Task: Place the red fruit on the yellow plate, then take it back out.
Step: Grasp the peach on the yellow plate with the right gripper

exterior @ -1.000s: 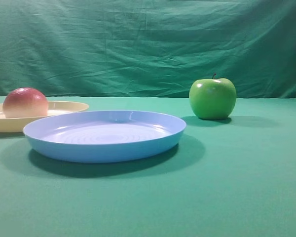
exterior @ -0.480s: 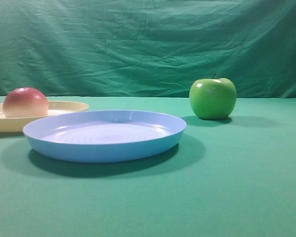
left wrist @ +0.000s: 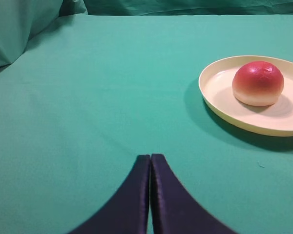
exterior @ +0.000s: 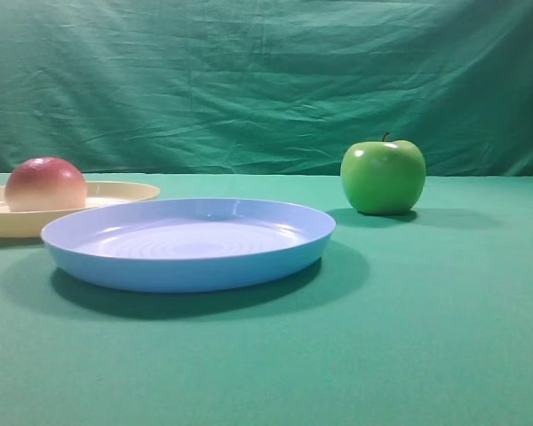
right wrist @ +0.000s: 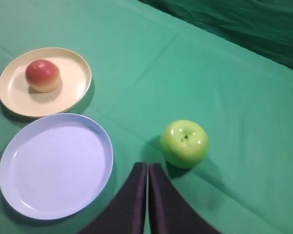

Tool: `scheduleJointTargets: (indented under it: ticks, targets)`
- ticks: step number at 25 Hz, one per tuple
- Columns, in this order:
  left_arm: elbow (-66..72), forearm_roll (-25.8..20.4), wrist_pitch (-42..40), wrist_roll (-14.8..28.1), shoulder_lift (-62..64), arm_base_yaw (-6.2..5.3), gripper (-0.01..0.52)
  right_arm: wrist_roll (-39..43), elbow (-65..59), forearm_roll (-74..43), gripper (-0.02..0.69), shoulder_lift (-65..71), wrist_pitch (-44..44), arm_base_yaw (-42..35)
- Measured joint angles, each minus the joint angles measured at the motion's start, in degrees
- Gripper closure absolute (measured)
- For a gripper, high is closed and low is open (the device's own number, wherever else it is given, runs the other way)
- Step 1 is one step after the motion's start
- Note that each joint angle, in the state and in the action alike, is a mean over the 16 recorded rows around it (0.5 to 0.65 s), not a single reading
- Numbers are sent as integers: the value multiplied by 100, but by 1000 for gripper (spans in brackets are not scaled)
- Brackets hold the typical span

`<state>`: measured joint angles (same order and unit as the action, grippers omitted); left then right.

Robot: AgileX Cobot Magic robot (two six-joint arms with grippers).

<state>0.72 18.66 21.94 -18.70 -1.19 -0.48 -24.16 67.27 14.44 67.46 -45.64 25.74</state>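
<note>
The red fruit (exterior: 44, 184) (left wrist: 258, 83) (right wrist: 42, 75) rests on the yellow plate (exterior: 115, 192) (left wrist: 219, 97) (right wrist: 75, 80) at the far left of the high view. My left gripper (left wrist: 150, 157) is shut and empty, hovering over bare cloth well short of the plate, which lies to its upper right. High above the table, my right gripper (right wrist: 147, 165) is shut too, holding nothing, between the blue plate and the green apple. Neither gripper shows in the high view.
A light blue plate (exterior: 275, 253) (right wrist: 19, 161) lies in front of the yellow one. A glossy green apple (exterior: 383, 176) (right wrist: 184, 143) stands to the right. Green cloth covers the table and hangs as a backdrop.
</note>
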Motion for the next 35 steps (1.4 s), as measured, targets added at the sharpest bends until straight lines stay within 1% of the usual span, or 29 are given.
scheduleJointTargets:
  ticks: [5,10,14,16,18,26,29,32,35]
  targets:
    - [0,0,0,0,0,0,514,-45,1048,-101,665,1483,13,599]
    - [0,0,0,0,0,0,514,-116,2065,-18,658,2869,99,979]
    - [0,0,0,0,0,0,514,-347,2809,231,617,3819,211,1136]
    - [0,0,0,0,0,0,514,-529,3147,415,574,4229,274,1186]
    - [0,0,0,0,0,0,514,-717,3452,635,509,4598,342,1229]
    - [0,0,0,0,0,0,514,-1450,4380,1509,189,5743,639,1438]
    - [0,0,0,0,0,0,514,-1625,4602,1721,88,6064,768,1544]
    - [0,0,0,0,0,0,514,-1706,4756,1845,21,6342,933,1650]
    - [0,0,0,0,0,0,514,-1770,4859,1898,-3,6589,1128,1744]
